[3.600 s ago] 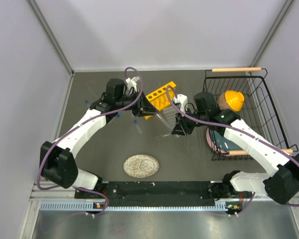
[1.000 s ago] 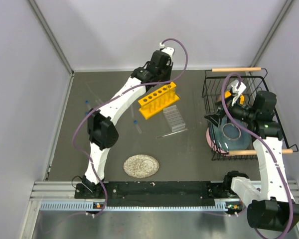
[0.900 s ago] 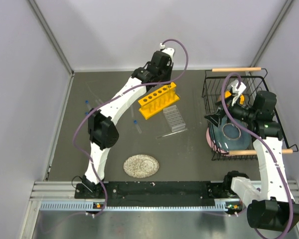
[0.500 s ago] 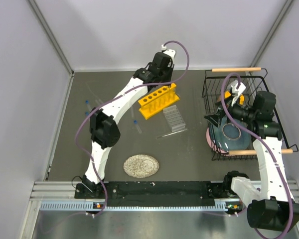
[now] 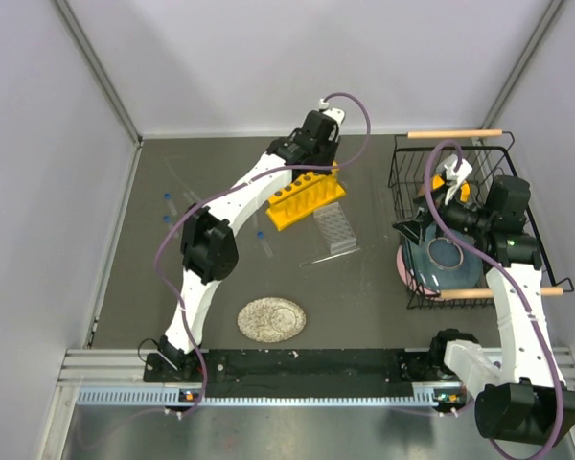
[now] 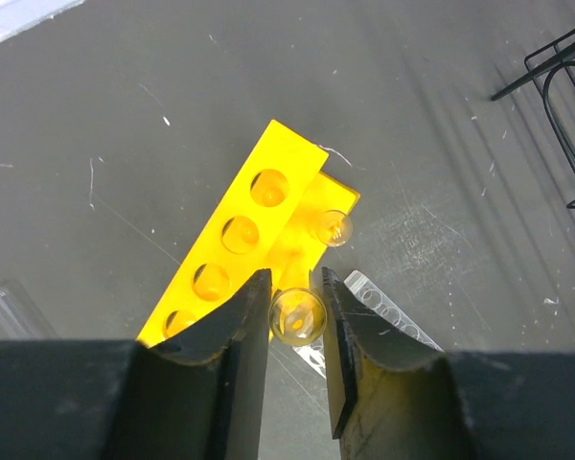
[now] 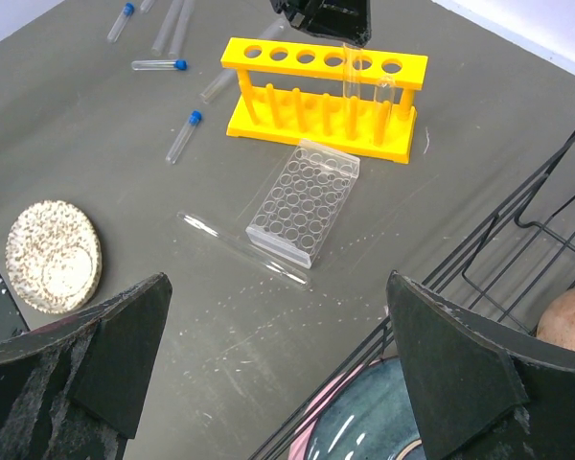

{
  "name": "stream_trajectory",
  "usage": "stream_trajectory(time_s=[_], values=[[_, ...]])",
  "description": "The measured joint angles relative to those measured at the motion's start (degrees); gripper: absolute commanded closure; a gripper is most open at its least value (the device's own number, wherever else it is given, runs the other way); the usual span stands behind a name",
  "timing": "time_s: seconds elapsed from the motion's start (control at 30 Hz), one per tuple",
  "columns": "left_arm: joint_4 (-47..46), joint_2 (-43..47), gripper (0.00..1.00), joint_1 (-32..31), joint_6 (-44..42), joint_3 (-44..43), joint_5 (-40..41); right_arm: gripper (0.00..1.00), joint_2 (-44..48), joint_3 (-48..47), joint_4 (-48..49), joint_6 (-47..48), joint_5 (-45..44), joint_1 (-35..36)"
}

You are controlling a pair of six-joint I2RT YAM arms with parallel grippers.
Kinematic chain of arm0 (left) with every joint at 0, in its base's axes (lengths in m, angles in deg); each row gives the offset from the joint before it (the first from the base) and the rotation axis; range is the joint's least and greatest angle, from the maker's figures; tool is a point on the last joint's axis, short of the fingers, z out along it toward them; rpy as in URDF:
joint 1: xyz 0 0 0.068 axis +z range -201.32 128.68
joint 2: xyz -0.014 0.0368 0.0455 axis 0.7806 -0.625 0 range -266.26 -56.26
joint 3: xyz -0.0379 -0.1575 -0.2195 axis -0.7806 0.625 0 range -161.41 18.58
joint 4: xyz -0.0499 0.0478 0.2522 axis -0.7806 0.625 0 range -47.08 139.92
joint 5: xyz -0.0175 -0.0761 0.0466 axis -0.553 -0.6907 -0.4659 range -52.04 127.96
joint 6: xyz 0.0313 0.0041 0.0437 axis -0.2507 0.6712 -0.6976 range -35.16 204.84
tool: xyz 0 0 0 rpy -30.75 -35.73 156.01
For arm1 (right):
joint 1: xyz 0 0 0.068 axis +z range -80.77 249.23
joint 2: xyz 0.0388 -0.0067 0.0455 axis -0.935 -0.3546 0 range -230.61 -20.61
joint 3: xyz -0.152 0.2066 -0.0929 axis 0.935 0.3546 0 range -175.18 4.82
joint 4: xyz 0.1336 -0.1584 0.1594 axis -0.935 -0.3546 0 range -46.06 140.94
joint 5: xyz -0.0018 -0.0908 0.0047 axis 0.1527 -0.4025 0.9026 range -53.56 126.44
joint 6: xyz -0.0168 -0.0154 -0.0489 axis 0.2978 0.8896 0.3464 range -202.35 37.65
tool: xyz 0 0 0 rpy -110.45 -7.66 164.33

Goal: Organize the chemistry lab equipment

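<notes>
The yellow test-tube rack [image 5: 305,196] [image 7: 316,91] stands at the back middle of the table. Two clear glass tubes [image 7: 350,72] stand upright in its right-end holes. My left gripper [image 5: 316,165] [image 6: 295,287] hangs tilted over the rack, and its jaws stand narrowly apart around the rim of one upright tube [image 6: 299,316]. The other upright tube [image 6: 333,228] is just beyond. The small clear gridded rack [image 5: 333,228] [image 7: 305,199] lies in front of the rack, with a long glass tube [image 5: 328,257] [image 7: 244,247] lying beside it. My right gripper [image 5: 410,228] [image 7: 278,383] is wide open and empty at the basket's left side.
Blue-capped vials [image 5: 168,196] [image 7: 184,134] lie scattered on the left of the table. A round speckled plate [image 5: 271,319] [image 7: 53,254] sits near the front. The black wire basket [image 5: 494,192] [image 7: 556,192] on the right holds a blue bowl [image 5: 446,259] and an orange one.
Over the last second my left gripper has shifted slightly right along the yellow rack, and its jaws have eased a little off the tube. The right arm has stayed still.
</notes>
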State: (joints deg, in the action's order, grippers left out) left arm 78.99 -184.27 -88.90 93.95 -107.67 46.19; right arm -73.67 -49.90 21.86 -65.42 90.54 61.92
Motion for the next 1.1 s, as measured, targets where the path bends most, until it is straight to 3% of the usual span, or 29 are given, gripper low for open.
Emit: stream_trajectory(time_s=[0.5, 0.8, 1.1], values=[[-0.7, 3.1, 0.12, 0.0, 0.5, 6.6, 1.0, 0.04, -0.4, 1.2, 0.4, 0.8, 0.1, 0.0], [-5.5, 19.2, 0.04, 0.6, 1.6, 16.0, 1.7, 0.04, -0.3, 1.9, 0.6, 2.2, 2.6, 0.0], [-12.2, 40.6, 0.01, 8.1, 7.0, 40.2, 1.1, 0.04, -0.2, 3.0, 0.7, 4.0, 6.5, -0.1]])
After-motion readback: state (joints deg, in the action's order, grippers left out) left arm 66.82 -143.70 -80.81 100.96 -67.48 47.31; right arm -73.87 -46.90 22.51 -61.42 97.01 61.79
